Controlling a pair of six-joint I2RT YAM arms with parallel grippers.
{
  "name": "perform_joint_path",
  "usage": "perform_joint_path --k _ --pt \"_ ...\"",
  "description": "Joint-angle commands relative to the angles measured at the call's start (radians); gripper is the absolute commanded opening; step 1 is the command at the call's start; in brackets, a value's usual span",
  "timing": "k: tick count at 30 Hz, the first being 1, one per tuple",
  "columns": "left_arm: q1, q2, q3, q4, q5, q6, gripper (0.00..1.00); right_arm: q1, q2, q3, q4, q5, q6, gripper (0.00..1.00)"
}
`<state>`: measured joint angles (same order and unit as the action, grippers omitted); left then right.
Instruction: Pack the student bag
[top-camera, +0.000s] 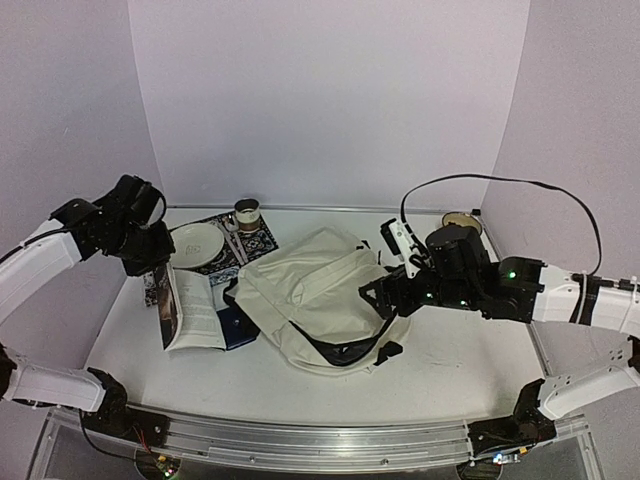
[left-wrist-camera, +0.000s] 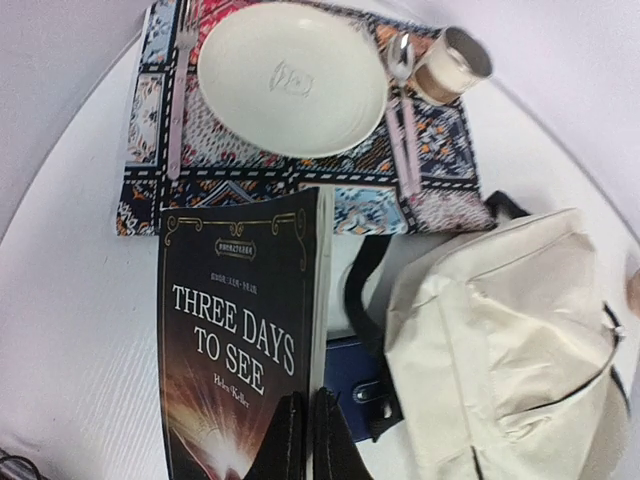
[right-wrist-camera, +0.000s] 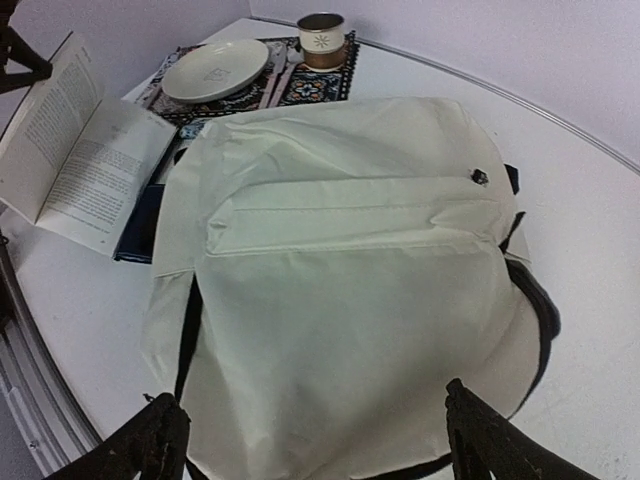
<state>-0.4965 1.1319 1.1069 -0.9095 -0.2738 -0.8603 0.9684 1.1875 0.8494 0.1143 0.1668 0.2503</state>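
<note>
"The left gripper (left-wrist-camera: 310, 425) is pinched tight on just the cover of the book (left-wrist-camera: 235, 330), and the pages are flopping open."

"It could slip, then, or crease (floppy paperback)."

"The student bag (top-camera: 320, 300) lies slumped in the middle of the table (top-camera: 450, 350). The right gripper (right-wrist-camera: 320, 450) hovers over it, jaws spread, gripping nothing."

"With nobody propping the mouth open, I'd say the book snags on fabric."

Book (left-wrist-camera: 240, 340) cover read "THREE DAYS TO SEE", author "Helen Keller" below; smaller print above title was illegible.
</note>
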Motion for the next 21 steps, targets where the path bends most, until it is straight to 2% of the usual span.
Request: perform_joint_path --k 1,4,9,15,21 --pt "0.001 -0.072 0.157 0.031 -0.027 0.037 0.0 0.025 0.051 0.063 0.071 -0.053 0.011 0.89" --pt "0.001 -0.086 0.228 0.028 -0.024 0.054 0.0 0.034 0.083 0.08 0.083 -0.067 0.021 0.89" --pt "0.001 -0.068 0.314 0.067 0.058 0.068 0.0 0.051 0.13 0.072 0.172 -0.125 0.042 0.9" --pt "0.001 -0.035 0.284 0.247 0.208 0.052 0.0 0.088 0.217 0.038 0.366 -0.185 0.081 0.94" --pt "-0.002 0.015 0.212 0.43 0.334 0.004 0.0 0.121 0.3 -0.02 0.616 -0.179 0.146 0.98"
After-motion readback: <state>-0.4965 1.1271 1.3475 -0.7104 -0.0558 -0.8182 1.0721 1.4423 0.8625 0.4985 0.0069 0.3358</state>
